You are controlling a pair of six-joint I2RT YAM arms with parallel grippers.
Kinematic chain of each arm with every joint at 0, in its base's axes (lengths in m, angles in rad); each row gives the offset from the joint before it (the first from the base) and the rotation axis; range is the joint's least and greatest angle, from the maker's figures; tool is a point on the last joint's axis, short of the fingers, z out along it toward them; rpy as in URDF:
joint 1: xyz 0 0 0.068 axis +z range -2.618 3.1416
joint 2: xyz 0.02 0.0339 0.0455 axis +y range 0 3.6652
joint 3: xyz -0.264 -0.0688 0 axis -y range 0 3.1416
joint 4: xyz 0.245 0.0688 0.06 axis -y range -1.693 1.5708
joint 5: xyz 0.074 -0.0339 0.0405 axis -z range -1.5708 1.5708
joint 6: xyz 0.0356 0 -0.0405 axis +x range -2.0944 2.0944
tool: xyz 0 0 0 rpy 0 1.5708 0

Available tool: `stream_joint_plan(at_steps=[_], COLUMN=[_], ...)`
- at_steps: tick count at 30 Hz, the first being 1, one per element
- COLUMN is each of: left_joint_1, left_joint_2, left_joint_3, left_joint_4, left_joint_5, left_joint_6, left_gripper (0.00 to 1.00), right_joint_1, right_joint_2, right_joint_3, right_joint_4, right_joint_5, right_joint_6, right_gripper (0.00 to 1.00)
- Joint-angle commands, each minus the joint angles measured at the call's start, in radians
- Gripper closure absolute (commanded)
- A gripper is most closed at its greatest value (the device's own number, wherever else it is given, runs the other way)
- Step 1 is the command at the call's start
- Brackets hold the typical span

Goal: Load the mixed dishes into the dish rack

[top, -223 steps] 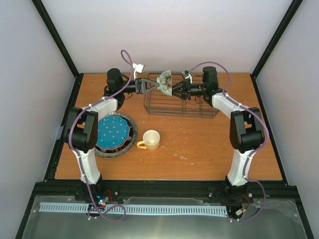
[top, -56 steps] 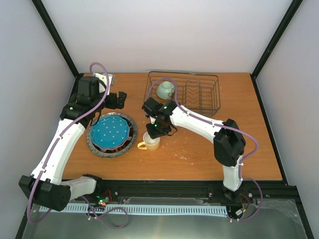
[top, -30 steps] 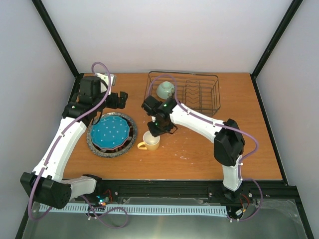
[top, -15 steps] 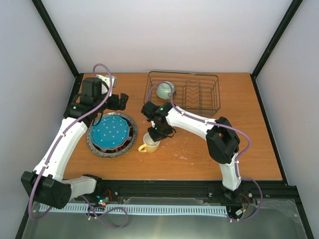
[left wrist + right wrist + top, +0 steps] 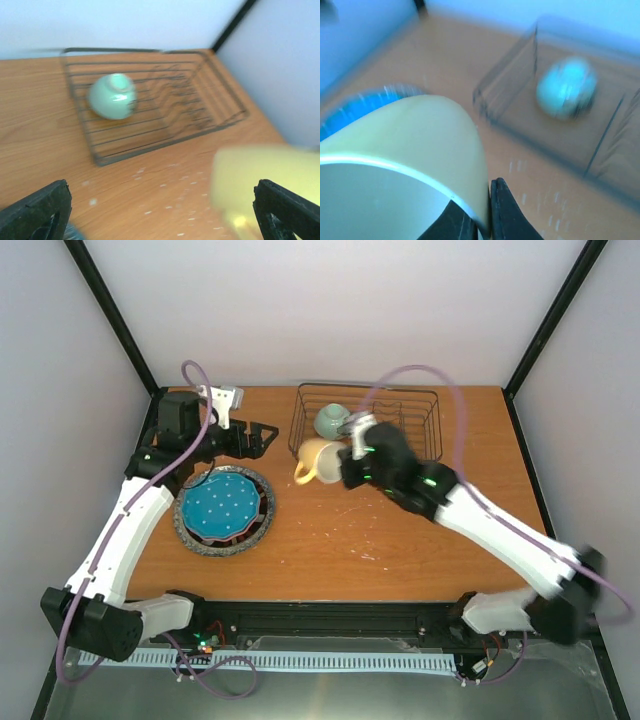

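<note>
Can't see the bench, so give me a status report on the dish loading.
Right gripper shut on yellow mug rim, mug tilted at dish rack near left corner. Left gripper open, close beside it, could crowd. In rack: pale green bowl; plates stacked on table.

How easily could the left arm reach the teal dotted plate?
Probably yes: the open left tool sits just beyond the teal white-dotted plate, whose top is uncovered, with nothing between them.
</note>
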Motion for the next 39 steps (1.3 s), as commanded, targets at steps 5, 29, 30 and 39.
stream_joint_plan(at_steps=[5,29,30,39], left_joint_1=[0.007,-0.079,-0.088,-0.118], left_joint_2=[-0.029,0.054,0.059,0.081], left_joint_3=[-0.118,-0.186,-0.184,-0.186], left_joint_4=[0.536,0.780,0.768,0.782], left_joint_5=[0.591,0.619,0.610,0.585], left_joint_6=[-0.484,-0.796,-0.785,-0.784], left_gripper=[0.00,0.10,0.12,0.48], right_joint_1=[-0.175,-0.187,-0.187,-0.187], right_joint_2=[-0.502,-0.306,-0.299,-0.287], right_joint_3=[-0.433,-0.429,-0.426,-0.409], right_joint_4=[0.930,1.205,1.206,1.228], right_joint_5=[-0.154,-0.274,-0.275,-0.273], right_joint_6=[-0.244,-0.341,-0.339,-0.346], right_gripper=[0.97,0.97,0.97,0.97])
